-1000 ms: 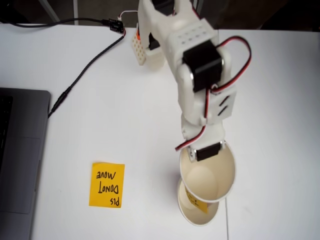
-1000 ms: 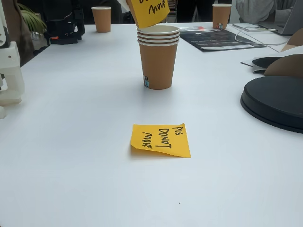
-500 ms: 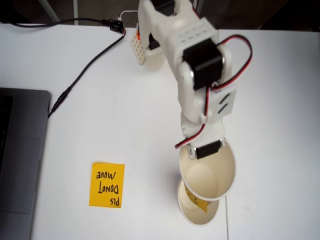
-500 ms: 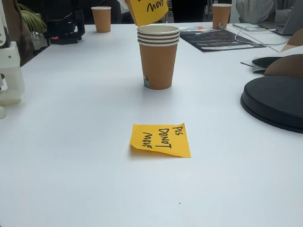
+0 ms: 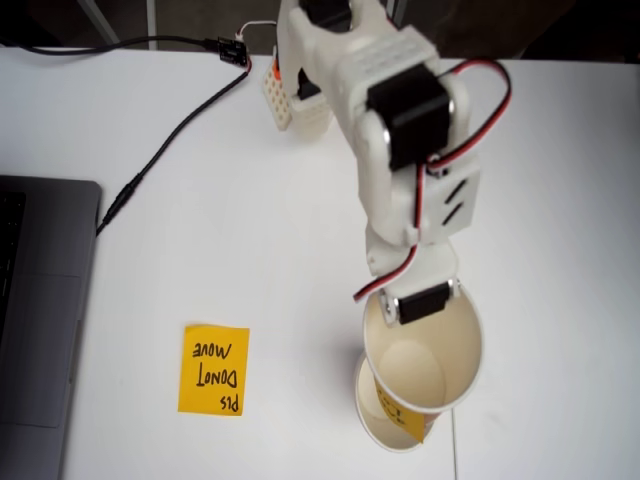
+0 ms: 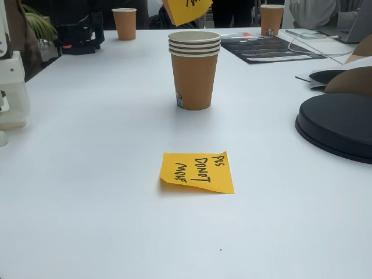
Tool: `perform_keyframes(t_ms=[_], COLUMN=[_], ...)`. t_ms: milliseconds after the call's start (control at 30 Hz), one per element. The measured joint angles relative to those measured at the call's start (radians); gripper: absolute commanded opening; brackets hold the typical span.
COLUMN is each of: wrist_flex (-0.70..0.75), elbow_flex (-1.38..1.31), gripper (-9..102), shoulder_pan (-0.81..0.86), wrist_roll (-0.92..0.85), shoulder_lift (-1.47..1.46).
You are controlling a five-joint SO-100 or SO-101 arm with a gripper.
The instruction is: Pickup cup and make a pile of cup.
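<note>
A brown paper cup (image 5: pixel 428 362) with a cream-white inside hangs tilted in the air, and my gripper (image 5: pixel 402 304) is shut on its near rim. An orange note (image 5: pixel 405 417) is stuck on its outer wall. Its bottom with that note (image 6: pixel 187 8) shows at the top edge of a fixed view. Directly below stands the pile of cups (image 6: pixel 194 71), nested and upright on the white table, with four rims showing. From above, the pile (image 5: pixel 383 421) peeks out under the held cup, and the two are apart.
An orange sticky note (image 5: pixel 214 369) (image 6: pixel 198 171) lies flat on the table. A laptop (image 5: pixel 38 320) and a black cable (image 5: pixel 165 140) are at left. Other cups (image 6: pixel 125 23) (image 6: pixel 271 19) stand far back, and a black round object (image 6: pixel 337 125) sits at right.
My gripper has lifted the held cup higher above the pile and slightly to the right. In the table-level view it has almost left the top edge. The pile has not moved.
</note>
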Motion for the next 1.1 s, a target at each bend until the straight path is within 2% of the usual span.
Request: perform_keyframes(t_ms=[1100], wrist_flex=[0.000], elbow_flex=[-0.009], gripper=[-4], shoulder_pan=[0.000], wrist_roll=[0.000], shoulder_lift=[-0.155])
